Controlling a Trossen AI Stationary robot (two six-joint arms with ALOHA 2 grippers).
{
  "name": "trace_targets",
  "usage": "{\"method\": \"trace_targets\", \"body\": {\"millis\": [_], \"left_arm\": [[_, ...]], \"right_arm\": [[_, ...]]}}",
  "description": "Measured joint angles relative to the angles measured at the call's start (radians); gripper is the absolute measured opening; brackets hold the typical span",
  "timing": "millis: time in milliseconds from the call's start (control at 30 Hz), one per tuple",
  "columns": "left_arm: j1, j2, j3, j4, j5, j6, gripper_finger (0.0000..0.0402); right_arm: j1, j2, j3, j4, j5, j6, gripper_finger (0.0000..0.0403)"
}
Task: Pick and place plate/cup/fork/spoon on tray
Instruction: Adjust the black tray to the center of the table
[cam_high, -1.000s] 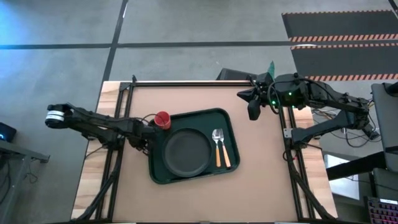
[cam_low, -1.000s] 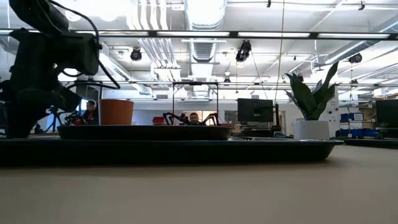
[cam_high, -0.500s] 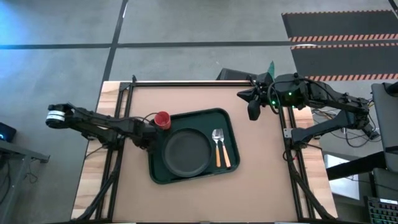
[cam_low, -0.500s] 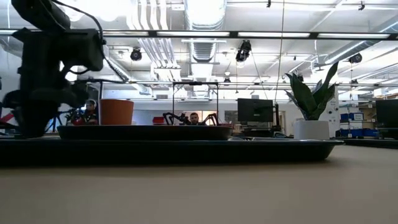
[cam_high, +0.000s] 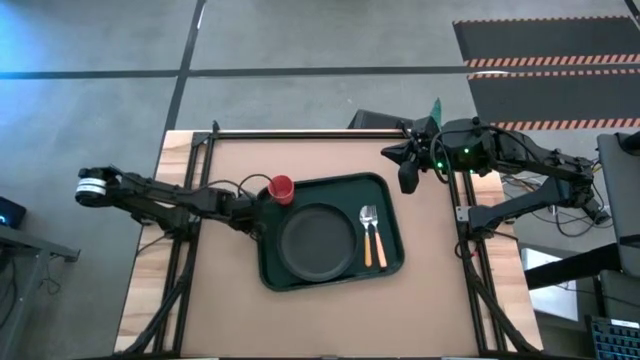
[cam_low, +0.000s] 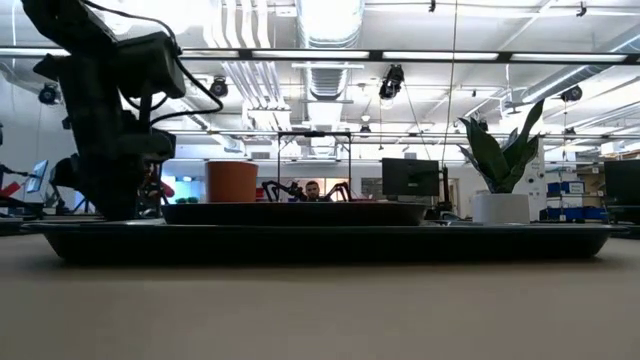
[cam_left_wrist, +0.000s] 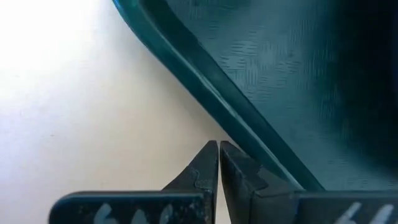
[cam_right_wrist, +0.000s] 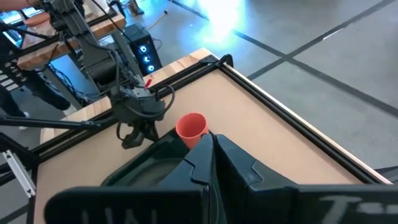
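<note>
With its fingers pressed together against the tray's (cam_high: 390, 268) left rim, the left gripper (cam_high: 253, 205) risks shoving the tray and toppling the red cup (cam_high: 282, 188) in its far-left corner. The plate (cam_high: 319, 241), fork (cam_high: 379, 243) and spoon (cam_high: 367, 235) lie inside. The right gripper (cam_high: 405, 172), fingers together, waits near the far right edge.

no readable text (only blurred marks)

table (cam_high: 200, 290): tan top, frame centre | directly on it: dark green tray (cam_high: 390, 265), right of centre, lying flat
</note>
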Motion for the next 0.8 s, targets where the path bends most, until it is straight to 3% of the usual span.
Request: {"method": "trace_targets", "body": {"millis": [800], "left_arm": [[0.044,0.001,-0.003,0.098,-0.066,0.0,0.0]], "right_arm": [[0.0,0.0,0.0,-0.009,-0.031,0.0,0.0009]]}}
